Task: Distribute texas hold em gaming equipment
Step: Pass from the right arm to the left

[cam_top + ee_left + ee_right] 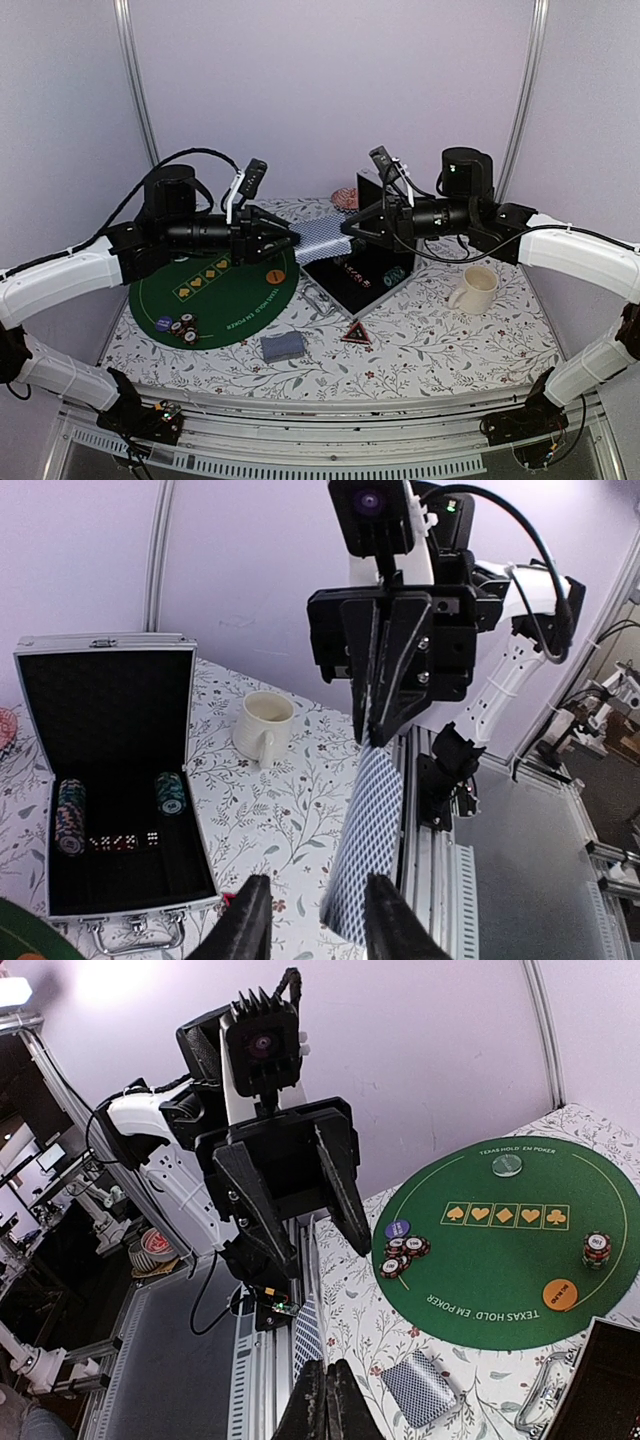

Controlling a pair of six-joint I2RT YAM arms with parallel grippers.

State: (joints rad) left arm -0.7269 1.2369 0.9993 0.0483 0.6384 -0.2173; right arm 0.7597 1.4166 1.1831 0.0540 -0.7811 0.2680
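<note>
A playing card [322, 235] with a blue-grey patterned back hangs in mid-air between my two grippers. My right gripper [325, 1400] is shut on one end of the card [312, 1330], which shows edge-on in the right wrist view. My left gripper [318, 920] straddles the other end of the card [365, 850]; its fingers stand apart, and the card lies close to the right finger. A deck of cards [282, 346] lies on the tablecloth. Striped poker chips [183, 326] and an orange button [276, 276] sit on the green mat [215, 290].
An open silver case [360, 270] lies under the grippers, with chip stacks [70, 815] and dice inside. A cream mug [477, 290] stands to its right. A small red triangular object [356, 335] lies near the case's front.
</note>
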